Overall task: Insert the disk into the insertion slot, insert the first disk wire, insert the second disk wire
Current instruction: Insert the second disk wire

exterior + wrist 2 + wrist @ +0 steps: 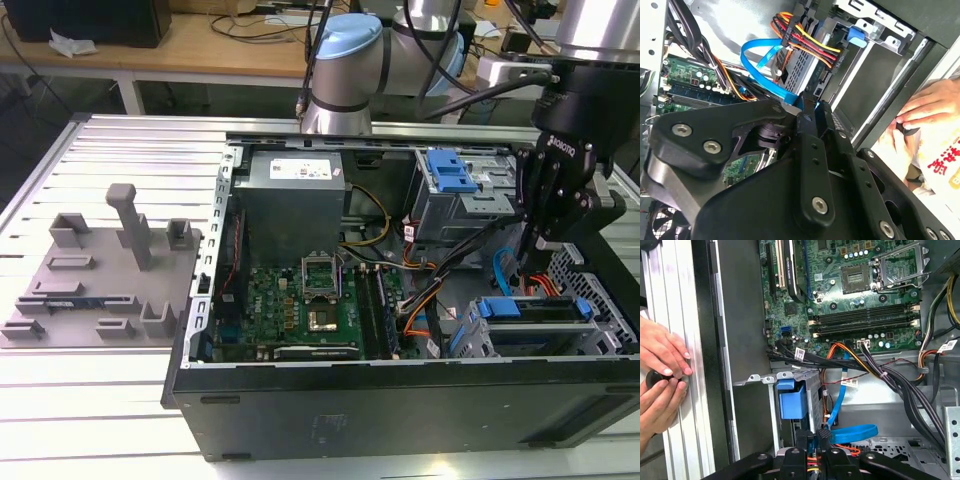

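The disk (530,308) in its blue carrier (792,405) lies inside the insertion slot (470,342), the grey cage at the case's front on the exterior view's right. My gripper (545,240) hangs just behind that cage. In both wrist views it is shut on the end plug (824,433) of a flat blue wire (760,60), held close to the disk's rear (807,67). A red, yellow and black wire bundle (805,42) ends in a black plug (788,33) at that same rear face.
A person's hands (662,365) rest on the table rail outside the case wall (725,340). Black cable bundles (900,385) cross beside the motherboard (300,300). A second cage with a blue latch (450,170) stands farther back. Grey fixtures (100,270) sit outside the case.
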You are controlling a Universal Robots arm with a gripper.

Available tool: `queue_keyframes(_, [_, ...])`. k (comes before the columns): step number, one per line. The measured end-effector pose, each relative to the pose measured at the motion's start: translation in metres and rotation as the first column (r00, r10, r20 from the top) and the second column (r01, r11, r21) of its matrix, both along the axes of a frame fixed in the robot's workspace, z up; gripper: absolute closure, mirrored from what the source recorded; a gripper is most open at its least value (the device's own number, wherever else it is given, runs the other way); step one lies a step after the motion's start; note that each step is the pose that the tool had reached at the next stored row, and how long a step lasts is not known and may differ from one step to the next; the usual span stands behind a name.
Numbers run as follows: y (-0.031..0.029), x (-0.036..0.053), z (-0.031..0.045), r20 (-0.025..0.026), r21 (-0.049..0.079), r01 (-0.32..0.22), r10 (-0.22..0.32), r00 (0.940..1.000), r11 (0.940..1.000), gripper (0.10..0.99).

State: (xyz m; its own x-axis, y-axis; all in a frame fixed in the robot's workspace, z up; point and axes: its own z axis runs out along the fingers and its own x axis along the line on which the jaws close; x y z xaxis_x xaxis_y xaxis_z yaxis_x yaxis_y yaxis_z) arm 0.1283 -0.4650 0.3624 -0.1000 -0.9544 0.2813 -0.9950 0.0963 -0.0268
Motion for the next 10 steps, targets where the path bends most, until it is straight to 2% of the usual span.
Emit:
queue_keyframes(2, [0.0001, 0.0, 0.0, -0.0001, 0.0, 0.0, 0.0, 1.0, 1.0, 0.863])
queue_keyframes(3, [0.0001, 0.0, 0.0, 0.0, 0.0, 0.0, 0.0, 1.0, 1.0, 0.925])
queue_keyframes(8, [0.0001, 0.0, 0.0, 0.0, 0.0, 0.0, 0.0, 1.0, 1.0, 0.925])
queue_keyframes(10, [-0.0053, 0.0007, 0.0001, 0.0, 0.016, 0.0, 0.0, 1.0, 0.9999, 0.925])
